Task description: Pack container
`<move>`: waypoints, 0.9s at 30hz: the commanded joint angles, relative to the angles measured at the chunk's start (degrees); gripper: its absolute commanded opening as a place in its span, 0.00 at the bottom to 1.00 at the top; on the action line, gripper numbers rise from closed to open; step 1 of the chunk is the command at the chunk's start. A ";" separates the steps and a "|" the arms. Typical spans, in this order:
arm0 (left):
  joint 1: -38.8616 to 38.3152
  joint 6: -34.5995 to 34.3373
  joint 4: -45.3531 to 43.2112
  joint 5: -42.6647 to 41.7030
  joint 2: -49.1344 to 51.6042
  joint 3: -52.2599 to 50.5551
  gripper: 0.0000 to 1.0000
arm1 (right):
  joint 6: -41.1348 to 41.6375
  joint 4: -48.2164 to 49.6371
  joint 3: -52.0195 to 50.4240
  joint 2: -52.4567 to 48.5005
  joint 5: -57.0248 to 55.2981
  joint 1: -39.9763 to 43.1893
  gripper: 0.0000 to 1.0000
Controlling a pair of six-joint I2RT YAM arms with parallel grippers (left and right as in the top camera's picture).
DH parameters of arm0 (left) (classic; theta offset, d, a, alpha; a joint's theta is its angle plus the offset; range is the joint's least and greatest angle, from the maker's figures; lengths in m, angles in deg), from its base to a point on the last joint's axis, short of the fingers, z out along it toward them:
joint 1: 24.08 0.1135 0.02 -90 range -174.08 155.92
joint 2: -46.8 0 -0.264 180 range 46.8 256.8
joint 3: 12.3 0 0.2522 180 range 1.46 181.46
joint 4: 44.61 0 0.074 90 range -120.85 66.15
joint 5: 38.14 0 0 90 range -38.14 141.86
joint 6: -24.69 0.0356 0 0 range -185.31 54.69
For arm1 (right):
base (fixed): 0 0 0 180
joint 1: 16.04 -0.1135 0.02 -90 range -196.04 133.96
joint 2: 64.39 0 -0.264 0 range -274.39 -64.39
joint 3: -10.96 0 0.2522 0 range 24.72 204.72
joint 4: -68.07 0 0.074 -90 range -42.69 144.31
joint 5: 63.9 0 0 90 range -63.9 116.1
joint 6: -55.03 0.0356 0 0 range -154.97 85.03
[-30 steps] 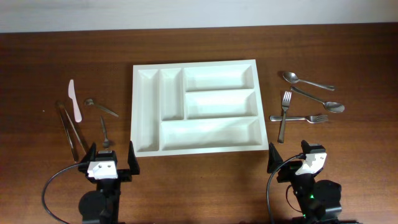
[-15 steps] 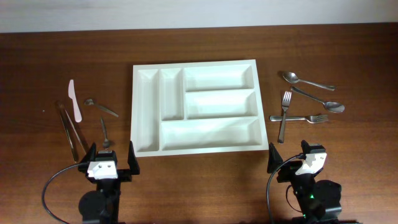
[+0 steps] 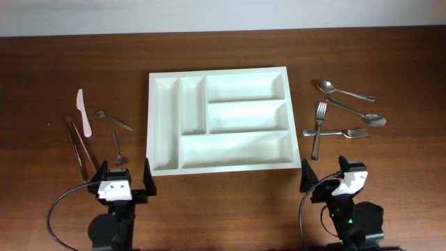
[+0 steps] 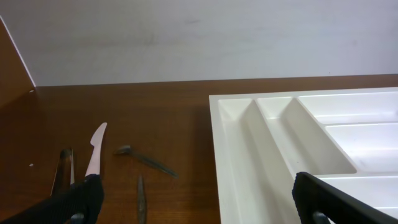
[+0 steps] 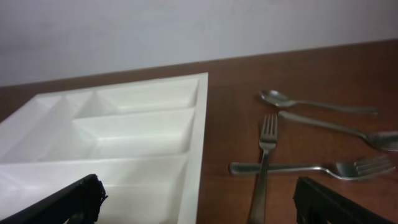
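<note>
From overhead, the container (image 3: 217,71) sits square in the middle of the table (image 3: 42,70), all five compartments bare, nothing packed yet. Its long side faces the two arms, which likely keeps every slot in reach of either one.

Cutlery lies in two camps. Off to the left are a white knife (image 3: 83,113), a pair of tongs (image 3: 79,145) and two small spoons (image 3: 113,121). Off to the right are two larger spoons (image 3: 346,91) and two forks (image 3: 318,131) crossed over each other. That split looks made for a shared job, each arm taking its own pile.

The left gripper (image 3: 123,174) and right gripper (image 3: 325,178) are parked at the near edge, well apart from everything.

Over to the left wrist. The left gripper (image 4: 198,184) has its jaws spread wide and grasps nothing, one dark finger in each lower corner. The container's corner (image 4: 215,124) fills the right of the view. The white knife (image 4: 95,148) and one small spoon (image 4: 144,159) lie on the wood to its left.

Now the right wrist. The right gripper (image 5: 198,186) is also splayed wide and empty. The container (image 5: 200,124) lies on the left and the forks (image 5: 265,149) just beside it. The spoons (image 5: 314,106) sit farther back.

The crossed forks look like the awkward pick, since lifting one may drag the other.
</note>
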 commanded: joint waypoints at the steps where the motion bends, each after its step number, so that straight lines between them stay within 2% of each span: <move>1: 0.28 0.87 -0.15 -0.02 -0.31 -0.44 0.99 | 5.31 2.51 0.87 0.44 -4.39 0.42 0.99; 7: 0.28 0.87 -0.15 -0.02 -0.31 -0.44 0.99 | 7.04 1.18 10.14 -2.21 -14.43 0.44 0.98; 10: 0.28 0.90 -0.15 -0.02 -0.31 -0.44 0.99 | 2.14 -3.65 21.55 -9.25 -17.44 0.44 0.99; 13: 0.28 0.90 -0.15 -0.02 -0.31 -0.44 0.99 | -1.01 -11.34 33.73 -18.69 -20.04 0.48 0.99; 17: 0.28 0.90 -0.15 -0.02 -0.31 -0.44 0.99 | -1.29 -28.55 56.13 -38.21 -24.15 0.48 0.99; 19: 0.28 0.90 -0.15 -0.02 -0.31 -0.44 0.99 | -1.29 -37.20 68.02 -49.51 -23.52 0.48 0.99; 23: 0.28 0.90 -0.15 -0.02 -0.31 -0.44 0.99 | -1.95 -47.06 81.57 -65.90 -20.17 2.80 0.99; 27: 0.28 0.87 -0.15 -0.02 -0.31 -0.44 0.99 | -1.92 -50.40 85.94 -76.43 -1.09 8.85 0.99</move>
